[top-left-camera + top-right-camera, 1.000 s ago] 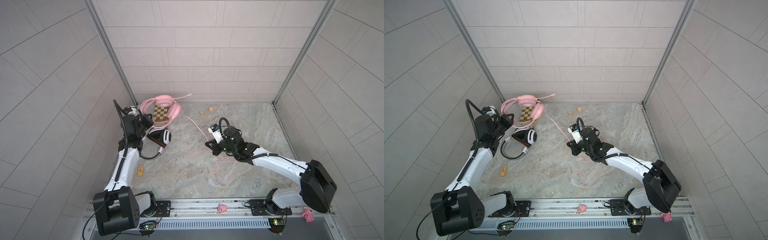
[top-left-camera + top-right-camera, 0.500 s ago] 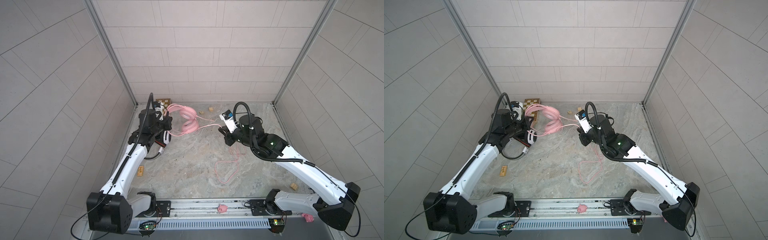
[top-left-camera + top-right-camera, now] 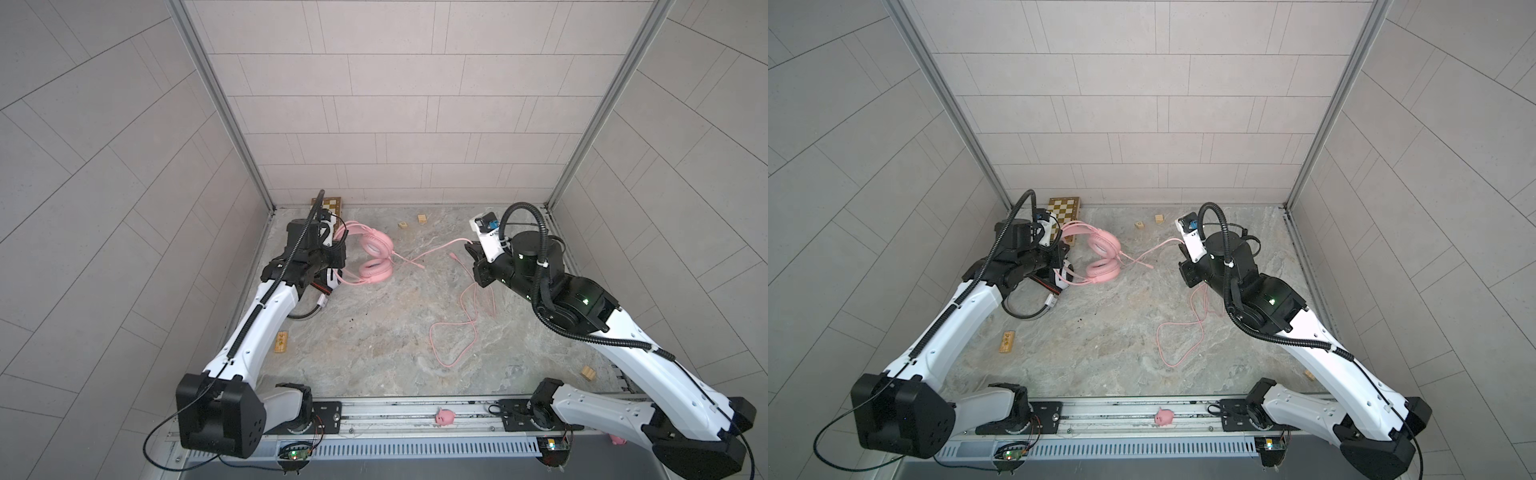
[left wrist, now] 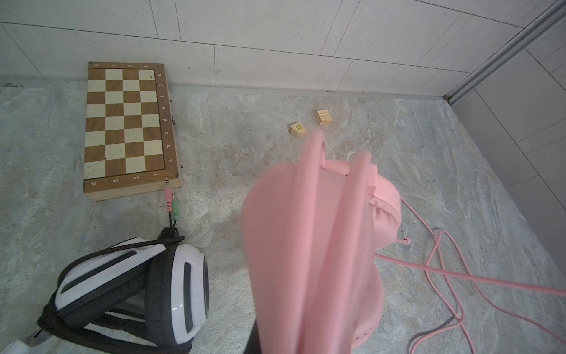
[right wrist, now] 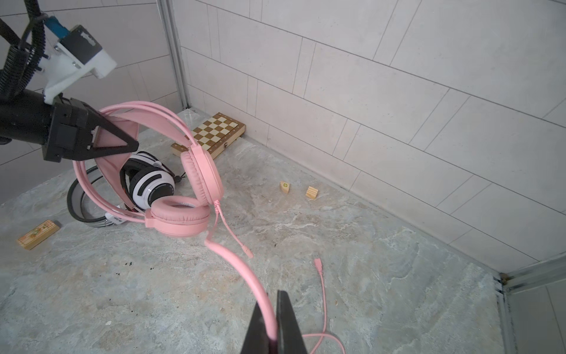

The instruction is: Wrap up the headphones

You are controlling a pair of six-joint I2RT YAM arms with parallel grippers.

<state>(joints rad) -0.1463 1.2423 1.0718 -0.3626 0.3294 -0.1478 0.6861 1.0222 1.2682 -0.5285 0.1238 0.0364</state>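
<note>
My left gripper (image 5: 133, 144) is shut on the headband of the pink headphones (image 5: 183, 211), holding the band up while the ear cups (image 3: 376, 257) hang low over the floor. In the left wrist view the pink band (image 4: 306, 245) hides the jaws. The pink cord (image 3: 432, 253) runs taut from the cups to my right gripper (image 5: 272, 334), which is shut on it. The rest of the cord lies in loose loops (image 3: 469, 324) on the floor. The white headphones (image 4: 128, 282) with black stripes lie under the left arm, with their dark cord around them.
A wooden chessboard (image 4: 125, 125) lies at the back left corner. Two small wooden blocks (image 4: 297, 129) (image 4: 323, 116) sit near the back wall. A wooden tile (image 3: 281, 342) lies front left, another block (image 3: 587, 372) front right. A pink pig (image 3: 444, 417) sits on the front rail.
The pink headphones have left the chessboard and now hang from my left gripper, further right. My right gripper has risen and moved back and right, pulling the cord taut.
</note>
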